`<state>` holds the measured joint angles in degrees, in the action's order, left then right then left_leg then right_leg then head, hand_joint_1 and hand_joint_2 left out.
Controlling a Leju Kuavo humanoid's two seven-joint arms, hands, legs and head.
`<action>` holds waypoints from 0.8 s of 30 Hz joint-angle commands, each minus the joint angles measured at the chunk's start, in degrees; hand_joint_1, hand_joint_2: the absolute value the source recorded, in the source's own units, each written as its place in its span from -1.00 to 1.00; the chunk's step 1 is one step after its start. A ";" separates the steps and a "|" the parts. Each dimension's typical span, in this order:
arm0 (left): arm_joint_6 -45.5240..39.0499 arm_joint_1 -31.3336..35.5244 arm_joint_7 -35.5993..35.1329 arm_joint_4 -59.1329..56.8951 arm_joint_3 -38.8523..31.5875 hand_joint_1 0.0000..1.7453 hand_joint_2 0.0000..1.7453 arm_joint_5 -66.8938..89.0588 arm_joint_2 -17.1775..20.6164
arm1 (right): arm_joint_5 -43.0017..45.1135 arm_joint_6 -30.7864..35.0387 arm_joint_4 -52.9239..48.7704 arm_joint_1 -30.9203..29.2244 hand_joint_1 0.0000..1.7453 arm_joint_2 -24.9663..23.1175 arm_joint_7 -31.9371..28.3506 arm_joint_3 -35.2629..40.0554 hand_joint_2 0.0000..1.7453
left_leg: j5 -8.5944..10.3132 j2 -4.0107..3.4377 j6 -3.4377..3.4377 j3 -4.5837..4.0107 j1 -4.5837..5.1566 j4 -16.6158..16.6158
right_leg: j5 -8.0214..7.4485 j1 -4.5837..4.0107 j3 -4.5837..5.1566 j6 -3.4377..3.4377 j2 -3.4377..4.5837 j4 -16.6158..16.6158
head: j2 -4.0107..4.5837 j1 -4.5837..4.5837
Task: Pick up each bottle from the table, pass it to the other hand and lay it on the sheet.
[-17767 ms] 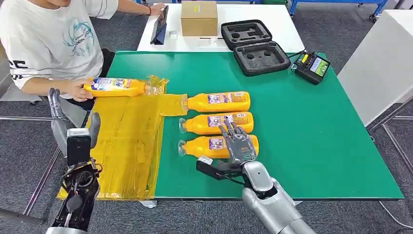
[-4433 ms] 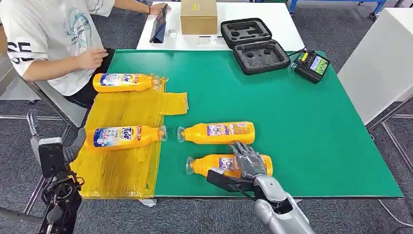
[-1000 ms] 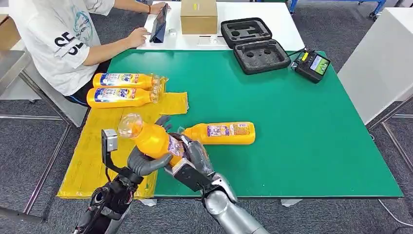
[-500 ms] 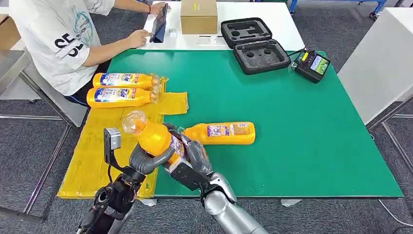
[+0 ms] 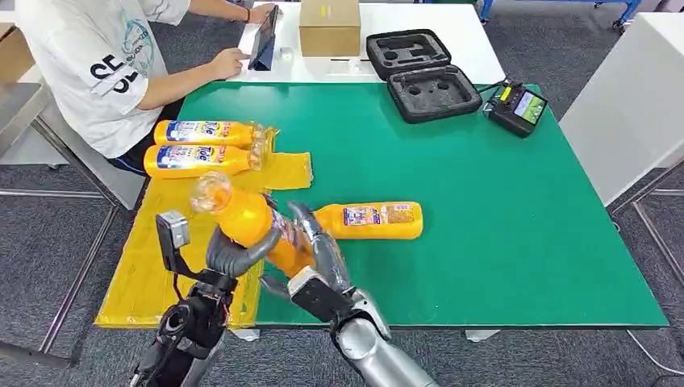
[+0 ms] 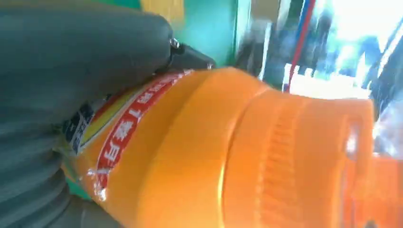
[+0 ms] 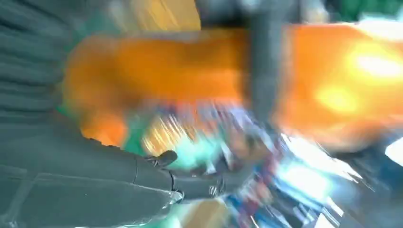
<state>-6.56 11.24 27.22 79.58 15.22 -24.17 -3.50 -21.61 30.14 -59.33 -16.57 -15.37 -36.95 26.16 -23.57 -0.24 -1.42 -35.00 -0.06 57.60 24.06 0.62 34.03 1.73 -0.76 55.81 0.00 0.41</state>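
An orange bottle (image 5: 246, 222) is held tilted in the air over the edge of the yellow sheet (image 5: 153, 274), its clear cap pointing up and away. My left hand (image 5: 234, 254) grips it around the body; up close, the bottle (image 6: 214, 152) lies under the hand's fingers (image 6: 71, 61). My right hand (image 5: 316, 246) stands beside the bottle's base with fingers stretched out; its wrist view is blurred, with the bottle (image 7: 166, 61) in front of the hand (image 7: 95, 175). Another orange bottle (image 5: 367, 220) lies on the green table (image 5: 500, 242). Two bottles (image 5: 206, 131) (image 5: 198, 160) lie on the sheet's far end.
A person (image 5: 105, 64) sits at the far left, one hand at a tablet (image 5: 264, 40). Behind the green table is a cardboard box (image 5: 329, 28); at its far edge are an open black foam case (image 5: 423, 76) and a small controller (image 5: 516, 109).
The bottle has shifted left and a little up in my left hand. My right hand's fingers have straightened and come off the bottle's base. The person and the other bottles have stayed put.
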 commanded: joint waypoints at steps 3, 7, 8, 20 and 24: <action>-19.83 6.41 10.17 -7.05 -5.37 1.00 1.00 23.13 0.61 | -23.58 9.86 -28.13 9.25 -1.00 -2.52 -3.05 -3.03 -1.00 | -0.07 0.32 0.12 0.08 -0.07 0.07 | 0.20 -0.06 -0.15 -0.09 -0.29 0.08 | 0.00 -0.04; -25.63 6.74 9.66 -6.92 -5.57 1.00 1.00 31.03 1.33 | -22.01 9.86 -30.19 8.17 -1.00 -0.58 1.27 0.48 -1.00 | -0.07 0.15 0.08 0.12 -0.04 0.02 | 0.12 -0.03 -0.14 -0.05 -0.08 0.04 | 0.00 0.00; -26.37 6.69 9.92 -7.46 -5.99 1.00 1.00 32.06 1.57 | -20.23 9.86 -27.10 9.04 -1.00 -2.17 -3.05 -0.88 -1.00 | -0.05 0.13 0.08 0.09 -0.05 0.02 | 0.10 -0.04 -0.11 -0.06 -0.06 0.03 | 0.00 0.00; -23.08 14.90 -8.75 -20.04 -0.65 1.00 1.00 66.13 7.54 | -11.52 9.86 -22.34 6.91 -1.00 -0.48 -3.05 0.93 -1.00 | 0.05 0.05 0.04 0.10 -0.06 -0.03 | -0.03 -0.05 -0.11 -0.03 -0.01 -0.04 | 0.00 0.02; -10.95 18.19 -16.43 -26.58 2.44 1.00 1.00 75.32 9.65 | -7.34 9.86 -21.33 5.61 -1.00 0.72 -2.60 2.19 -1.00 | 0.02 0.09 0.10 0.26 -0.08 -0.08 | 0.03 -0.06 -0.26 -0.06 -0.05 -0.07 | 0.00 -0.02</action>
<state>-28.67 22.04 18.22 67.03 12.20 41.56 1.77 -33.26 39.76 -84.24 -10.46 -15.52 -39.93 26.38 -23.46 -0.25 -1.42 -35.00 -0.09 57.60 24.00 0.61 34.04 1.75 -0.79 55.82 0.00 0.39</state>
